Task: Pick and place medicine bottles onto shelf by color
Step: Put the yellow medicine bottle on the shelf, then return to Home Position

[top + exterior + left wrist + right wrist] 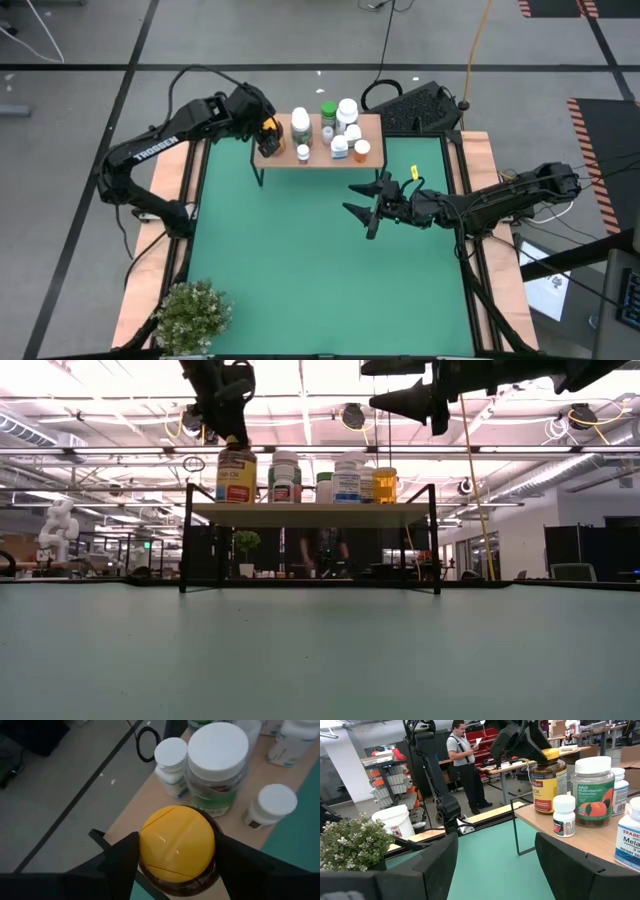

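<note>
The light-wood shelf (375,126) stands on black legs at the far side of the green mat. Several bottles stand on it: a green one (328,112), white-capped ones (300,122), an orange-capped one (362,150). The amber yellow-capped bottle (272,135) stands at the shelf's left end, also in the low view (236,477). My left gripper (266,128) is shut on it from above. My right gripper (362,200) is open and empty above the mat, to the right of the shelf's near edge. My left gripper pinches the amber bottle's yellow cap (150,847) between its two fingers (122,862), one on either side of it. The fingers come from above, slanting down from the table's left. The bottle stands upright with its base on the shelf's left end (215,510).
A leafy potted plant (193,315) stands at the mat's near left corner. A wooden frame (480,180) borders the mat. A black device (418,106) lies behind the shelf on the right. A person (462,750) stands in the room beyond the table.
</note>
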Action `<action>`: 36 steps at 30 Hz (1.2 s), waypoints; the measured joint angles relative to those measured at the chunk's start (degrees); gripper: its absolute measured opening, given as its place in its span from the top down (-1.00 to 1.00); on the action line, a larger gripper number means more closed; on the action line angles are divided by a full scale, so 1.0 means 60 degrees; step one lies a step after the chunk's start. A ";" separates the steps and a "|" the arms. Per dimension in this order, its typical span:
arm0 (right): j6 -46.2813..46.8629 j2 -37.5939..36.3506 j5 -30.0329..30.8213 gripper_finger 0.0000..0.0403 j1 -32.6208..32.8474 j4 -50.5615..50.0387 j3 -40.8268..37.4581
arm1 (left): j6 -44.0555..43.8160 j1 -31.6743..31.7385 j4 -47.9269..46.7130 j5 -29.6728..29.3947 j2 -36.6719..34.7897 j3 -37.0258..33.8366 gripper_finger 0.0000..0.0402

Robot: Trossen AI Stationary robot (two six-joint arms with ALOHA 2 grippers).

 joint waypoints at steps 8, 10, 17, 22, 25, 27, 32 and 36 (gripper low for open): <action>-0.0002 0.0000 0.0000 -0.28 0.0000 -0.0027 0.0000 | -0.0041 -0.0008 -0.0102 -0.0002 -0.0007 0.0000 -0.56; -0.0003 0.0000 0.0000 -0.28 0.0000 -0.0029 0.0000 | -0.0327 -0.0035 -0.0310 0.0000 -0.0094 0.0000 -0.64; 0.0002 0.0000 0.0007 -0.28 -0.0033 -0.0356 0.0000 | -0.0302 -0.0237 -0.0370 -0.0002 -0.1005 0.0000 -0.79; 0.0151 0.0000 0.0011 -0.28 -0.0073 -0.0419 0.0000 | -0.0974 -0.0823 -0.0266 -0.0009 -0.2140 -0.0179 -0.74; 0.0298 0.0000 0.0007 -0.28 -0.0066 -0.0420 0.0000 | -0.1728 -0.1806 0.0218 0.0000 -0.2963 -0.1168 -0.68; 0.0321 0.0000 0.0007 -0.28 -0.0066 -0.0415 0.0000 | -0.2120 -0.2753 0.1041 -0.0002 -0.3511 -0.2254 -0.63; 0.0325 0.0000 -0.0023 -0.28 -0.0066 -0.0517 0.0000 | -0.2338 -0.4929 0.4817 0.0007 -0.4617 -0.5270 -0.50; 0.0300 0.0000 -0.0025 -0.28 -0.0062 -0.0616 0.0000 | -0.1914 -0.5628 0.6764 0.0006 -0.4680 -0.6508 -0.40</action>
